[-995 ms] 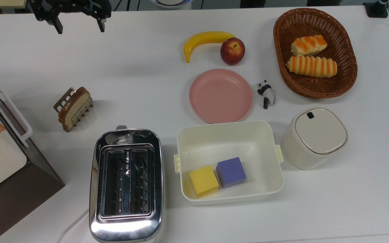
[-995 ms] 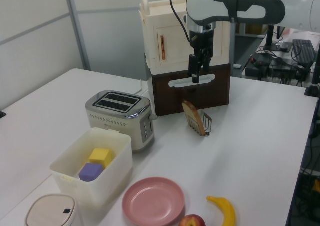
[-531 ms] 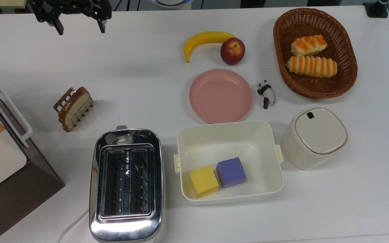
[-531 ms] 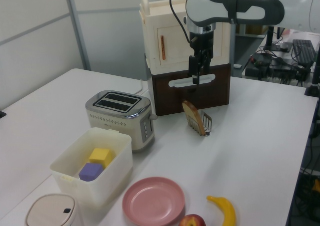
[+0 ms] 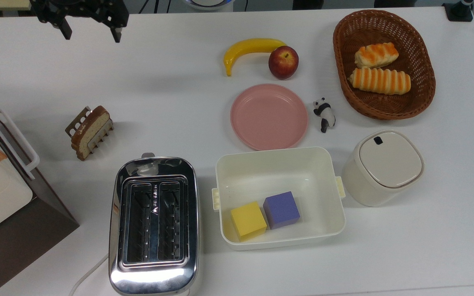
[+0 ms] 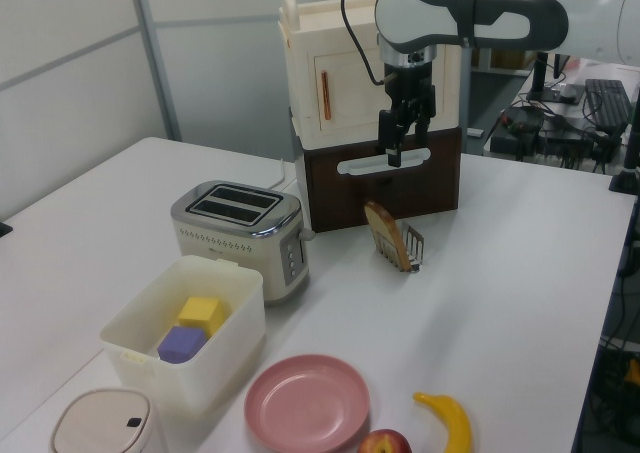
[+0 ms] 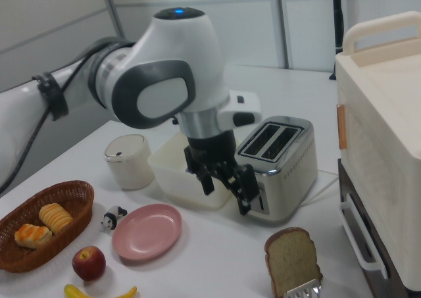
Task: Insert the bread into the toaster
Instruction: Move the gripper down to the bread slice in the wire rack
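The bread point(image 5: 91, 130) is seen standing on edge in a small wire rack point(image 5: 81, 125), at about 9 o'clock on the white table point(image 5: 171, 94) in the top view. It is gripped by nothing. The toaster point(image 5: 154, 225) is placed at about 5 o'clock from the bread, well apart, near the table's lower edge; both slots appear empty, though their depths are dark. A cream bin point(image 5: 279, 196) with a yellow cube point(image 5: 248, 220) and a purple cube point(image 5: 281, 209) is set just beside the toaster at 3 o'clock. A pink plate point(image 5: 269, 116) is found at 12 o'clock from the bin. The gripper point(image 5: 89, 33) is held above the table at about 12 o'clock from the bread, well apart; its fingers are spread wide and nothing is held between them. In the left view the gripper point(image 6: 405, 138) is seen above the bread point(image 6: 385, 235).
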